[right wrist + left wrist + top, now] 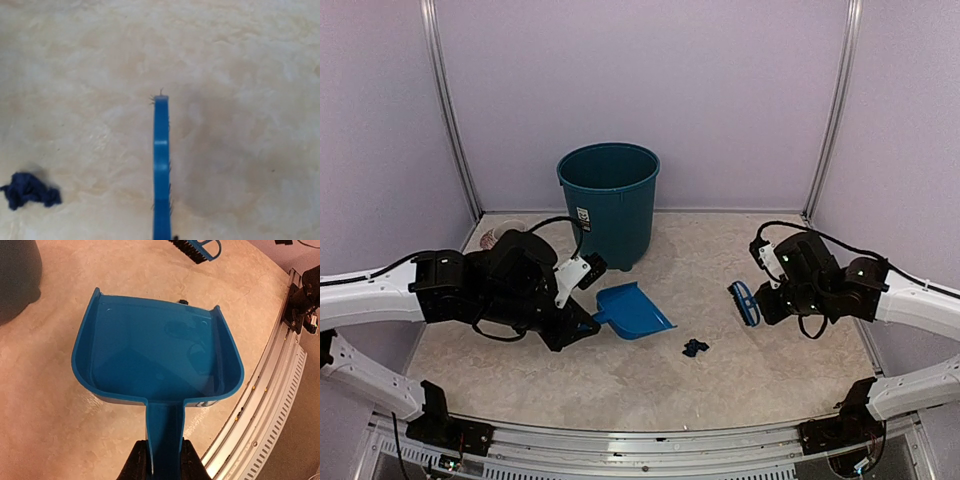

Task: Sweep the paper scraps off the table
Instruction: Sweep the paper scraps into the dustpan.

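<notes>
We find the left gripper (161, 462) closed down narrow on the handle of the blue dustpan (155, 350), one dark finger (137, 465) on each side of it. The pan reaches away from the wrist with its open mouth turned outward, low over the table (45, 405). We cannot tell whether its lip touches the surface. From above, the pan lies in front of the teal bin (610, 200), its mouth turned toward the right arm.

The right gripper (762, 298) is fully closed and has hold of the blue hand brush (744, 302), whose dark bristles face the dustpan. In the right wrist view we see none of the fingers themselves. There the brush appears edge-on, a thin blue strip rising from the bottom edge over the marbled top.

The paper scraps (695, 348) that we can make out form one small dark blue clump on the table. It lies between the pan's mouth and the brush, touching neither and a little nearer the metal front rail (650, 438). In the right wrist view the clump lies well to the left of the brush.
</notes>
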Controlling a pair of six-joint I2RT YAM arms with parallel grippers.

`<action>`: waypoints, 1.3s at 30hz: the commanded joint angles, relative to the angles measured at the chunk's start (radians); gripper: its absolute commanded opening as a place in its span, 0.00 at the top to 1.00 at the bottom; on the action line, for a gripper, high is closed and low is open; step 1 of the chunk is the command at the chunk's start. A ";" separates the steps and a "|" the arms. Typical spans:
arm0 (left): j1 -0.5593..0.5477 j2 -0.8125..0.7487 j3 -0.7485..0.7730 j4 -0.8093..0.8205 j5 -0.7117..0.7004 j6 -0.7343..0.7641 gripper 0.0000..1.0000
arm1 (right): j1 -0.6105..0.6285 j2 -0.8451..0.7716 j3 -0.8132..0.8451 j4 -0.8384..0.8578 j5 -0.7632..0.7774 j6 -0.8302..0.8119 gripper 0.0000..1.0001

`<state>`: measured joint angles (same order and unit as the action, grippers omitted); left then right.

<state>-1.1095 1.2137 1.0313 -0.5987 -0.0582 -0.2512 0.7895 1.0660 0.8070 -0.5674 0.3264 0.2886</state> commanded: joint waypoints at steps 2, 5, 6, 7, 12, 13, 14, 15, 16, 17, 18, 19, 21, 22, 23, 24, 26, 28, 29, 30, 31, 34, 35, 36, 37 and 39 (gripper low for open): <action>-0.065 0.033 -0.121 0.153 0.044 -0.154 1.00 | -0.008 0.043 0.056 -0.056 -0.072 0.037 1.00; -0.072 0.076 -0.178 0.220 0.062 -0.173 1.00 | -0.004 0.093 0.074 -0.067 -0.102 0.036 1.00; -0.073 0.095 -0.191 0.240 0.055 -0.175 1.00 | 0.002 0.106 0.078 -0.068 -0.106 0.035 1.00; -0.075 0.116 -0.201 0.249 0.046 -0.176 1.00 | 0.010 0.119 0.083 -0.070 -0.106 0.036 1.00; -0.114 0.238 -0.215 0.320 0.033 -0.147 1.00 | 0.055 0.176 0.110 -0.084 -0.085 0.050 1.00; -0.117 0.252 -0.214 0.334 0.030 -0.144 1.00 | 0.064 0.186 0.116 -0.086 -0.082 0.053 1.00; -0.121 0.282 -0.210 0.346 0.031 -0.141 1.00 | 0.074 0.195 0.121 -0.088 -0.082 0.055 1.00; -0.123 0.301 -0.211 0.365 0.031 -0.138 1.00 | 0.085 0.204 0.126 -0.089 -0.082 0.058 1.00; -0.126 0.318 -0.211 0.386 0.036 -0.134 1.00 | 0.094 0.212 0.131 -0.090 -0.081 0.062 1.00; -0.127 0.338 -0.207 0.399 0.042 -0.127 1.00 | 0.104 0.220 0.134 -0.091 -0.081 0.065 1.00; -0.129 0.355 -0.202 0.408 0.043 -0.122 1.00 | 0.111 0.230 0.138 -0.092 -0.084 0.068 1.00; -0.130 0.373 -0.199 0.420 0.040 -0.122 1.00 | 0.119 0.239 0.143 -0.094 -0.086 0.071 1.00; -0.129 0.407 -0.190 0.440 0.041 -0.102 1.00 | 0.134 0.256 0.155 -0.104 -0.089 0.076 1.00; -0.130 0.425 -0.184 0.450 0.041 -0.094 1.00 | 0.144 0.263 0.164 -0.107 -0.093 0.078 1.00; -0.130 0.439 -0.178 0.460 0.044 -0.090 1.00 | 0.150 0.272 0.171 -0.111 -0.102 0.077 1.00; -0.130 0.453 -0.173 0.473 0.044 -0.088 1.00 | 0.157 0.280 0.178 -0.114 -0.108 0.078 1.00; -0.129 0.479 -0.165 0.497 0.043 -0.085 1.00 | 0.170 0.299 0.195 -0.116 -0.120 0.076 1.00; -0.126 0.507 -0.151 0.510 0.046 -0.083 1.00 | 0.185 0.317 0.210 -0.115 -0.138 0.067 1.00; -0.124 0.520 -0.146 0.513 0.043 -0.080 1.00 | 0.191 0.327 0.217 -0.114 -0.149 0.062 1.00; -0.122 0.530 -0.141 0.516 0.039 -0.080 1.00 | 0.198 0.339 0.226 -0.118 -0.157 0.055 1.00; -0.119 0.541 -0.137 0.520 0.037 -0.082 1.00 | 0.207 0.347 0.238 -0.126 -0.161 0.053 1.00; -0.109 0.554 -0.143 0.545 0.032 -0.092 1.00 | 0.229 0.363 0.262 -0.145 -0.175 0.042 1.00; -0.105 0.555 -0.149 0.555 0.026 -0.096 1.00 | 0.234 0.364 0.267 -0.147 -0.185 0.038 1.00; -0.103 0.555 -0.155 0.564 0.020 -0.098 1.00 | 0.240 0.363 0.273 -0.151 -0.195 0.038 1.00; -0.099 0.556 -0.159 0.570 0.015 -0.098 1.00 | 0.245 0.359 0.279 -0.155 -0.203 0.037 1.00; -0.093 0.558 -0.164 0.579 0.006 -0.097 1.00 | 0.255 0.345 0.290 -0.163 -0.218 0.037 1.00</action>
<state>-1.2175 1.7473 0.8822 -0.0277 -0.0311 -0.3508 1.0172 1.4223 1.0584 -0.6922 0.1707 0.3309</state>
